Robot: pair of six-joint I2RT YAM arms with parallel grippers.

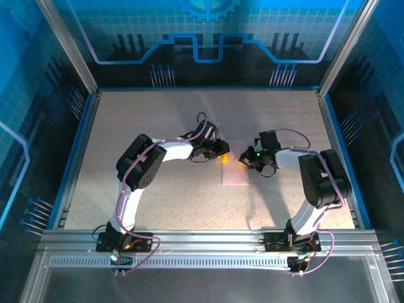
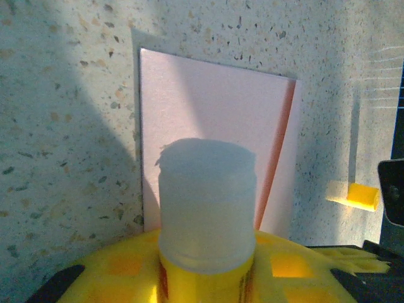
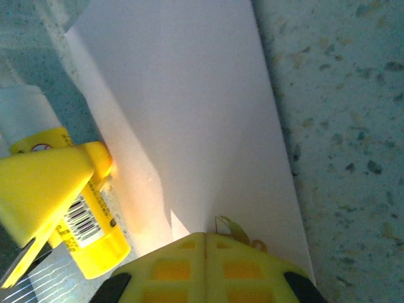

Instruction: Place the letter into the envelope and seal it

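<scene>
Envelope (image 1: 237, 175): flat on desk (image 1: 158, 113), frame centre; letter presumably already inside.
Left jaws: gripping glue stick (image 2: 207, 202) beside envelope's upper-left edge.
Right jaws: closed at envelope's upper right.
Remaining: likely gluing, sealing flap.

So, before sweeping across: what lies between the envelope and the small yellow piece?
Bare speckled table separates envelope and yellow piece, shown in the left wrist view.

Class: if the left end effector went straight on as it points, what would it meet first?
Probably the envelope: the glue stick held in the left end effector points at it, though depth is unclear.
</scene>
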